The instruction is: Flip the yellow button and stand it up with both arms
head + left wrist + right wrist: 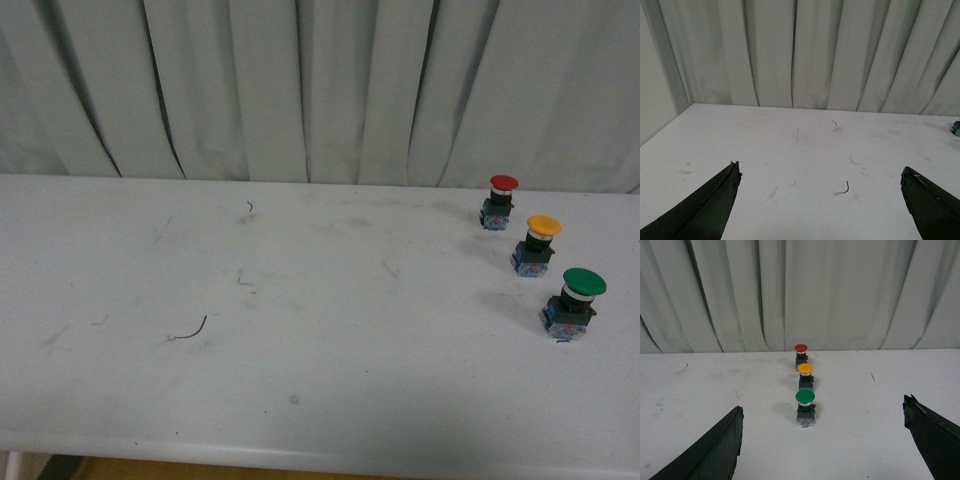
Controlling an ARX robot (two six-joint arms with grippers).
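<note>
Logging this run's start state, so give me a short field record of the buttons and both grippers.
yellow button: upright, cap up, middle of the row
red button: farthest, upright
green button: nearest, upright
row location: table's right side
left gripper: open, holding nothing
right gripper: open, facing the row
contact: none

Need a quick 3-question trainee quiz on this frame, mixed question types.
1. True or false: the yellow button lies on its side.
2. Which button sits nearest the curtain? A) red button B) green button C) yellow button
3. Fill in: both the left hand and the right hand have jaws that are ____.

Key: 1 false, it stands cap up on the table. 2 A. 3 open.
</note>
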